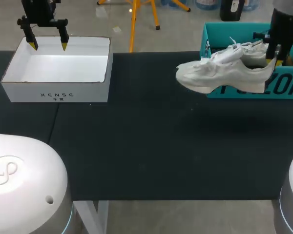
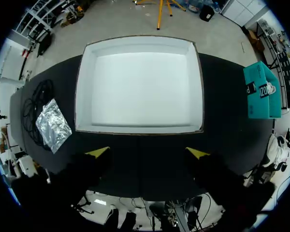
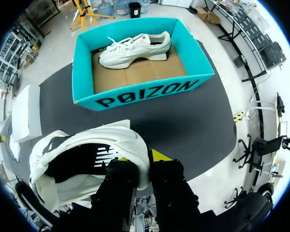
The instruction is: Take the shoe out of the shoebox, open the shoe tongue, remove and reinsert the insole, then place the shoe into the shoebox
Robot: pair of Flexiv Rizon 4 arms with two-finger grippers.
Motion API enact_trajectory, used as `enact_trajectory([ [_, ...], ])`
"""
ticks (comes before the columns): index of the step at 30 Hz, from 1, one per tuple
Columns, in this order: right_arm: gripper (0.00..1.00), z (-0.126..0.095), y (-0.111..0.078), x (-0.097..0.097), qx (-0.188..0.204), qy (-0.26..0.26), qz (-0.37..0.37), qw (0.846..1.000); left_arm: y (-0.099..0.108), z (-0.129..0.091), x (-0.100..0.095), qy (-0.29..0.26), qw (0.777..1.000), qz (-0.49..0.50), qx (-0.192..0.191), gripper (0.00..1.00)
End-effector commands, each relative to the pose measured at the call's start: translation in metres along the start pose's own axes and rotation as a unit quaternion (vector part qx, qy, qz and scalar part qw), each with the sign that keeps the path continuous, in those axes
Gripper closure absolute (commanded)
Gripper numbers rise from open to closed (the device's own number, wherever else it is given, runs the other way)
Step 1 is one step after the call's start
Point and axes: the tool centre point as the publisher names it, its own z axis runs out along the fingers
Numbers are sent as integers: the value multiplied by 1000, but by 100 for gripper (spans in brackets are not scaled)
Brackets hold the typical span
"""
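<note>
Shoe (image 1: 215,75) in right claw (image 3: 142,162), second shoe (image 3: 135,48) in shoebox (image 3: 145,94)

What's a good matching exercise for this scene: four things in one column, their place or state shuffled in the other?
Column one:
1. left gripper
2. right gripper
3. second shoe
4. white box

Column two:
A. lying inside the teal shoebox
B. shut on the lifted white shoe
C. below the left gripper
D. open, above the white box

Pairs: 1-D, 2-B, 3-A, 4-C.
</note>
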Motion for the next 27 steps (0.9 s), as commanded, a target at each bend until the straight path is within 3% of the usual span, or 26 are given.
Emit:
enact_trajectory([
  [1, 100, 14, -57, 28, -106, -13, -4, 994, 0, 0, 0, 0, 1000, 0, 0, 0],
  [9, 100, 42, -103, 79, -100, -38, 11, 994, 0, 0, 0, 0, 1000, 0, 0, 0],
  [15, 100, 67, -127, 112, -83, -59, 23, 994, 0, 0, 0, 0, 1000, 0, 0, 0],
  [21, 100, 95, -138, 136, -55, -60, 37, 996, 0, 0, 0, 0, 1000, 0, 0, 0],
  [27, 100, 118, -137, 155, -48, -44, 32, 997, 0, 0, 0, 0, 1000, 0, 0, 0],
])
